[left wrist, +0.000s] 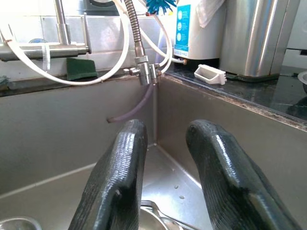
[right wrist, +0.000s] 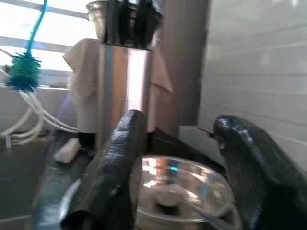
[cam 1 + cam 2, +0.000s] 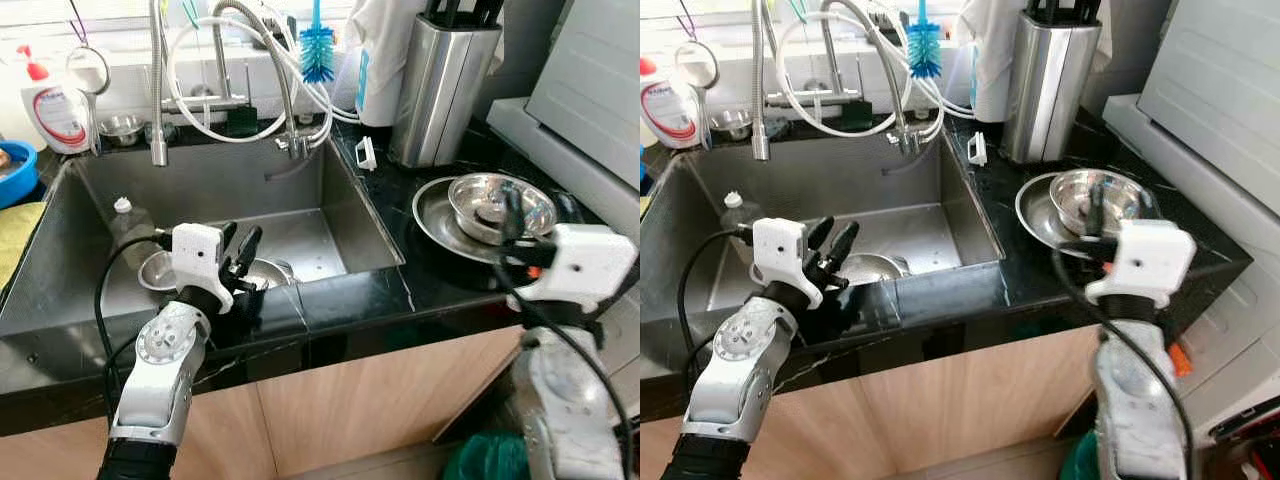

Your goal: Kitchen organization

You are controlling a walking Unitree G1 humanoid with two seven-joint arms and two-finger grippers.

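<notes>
- Left eye view is showing the left hand (image 3: pixel 242 250) hanging over the front edge of the sink (image 3: pixel 330 200), fingers a little apart and holding nothing.
- Right hand (image 2: pixel 180 172) is moving near the steel bowl (image 3: pixel 500 208), fingers spread wide and holding nothing.
- That bowl is sitting on a steel plate (image 3: pixel 435 222) on the black surface (image 3: pixel 380 285), beside the sink.
- I think the right hand should be going down slowly and pinching the bowl's rim, because shiny steel slips.
- More steel bowls (image 3: pixel 160 270) are lying in the sink.
- A tall steel holder (image 3: pixel 440 85) is standing behind, with dark handles sticking out.
</notes>
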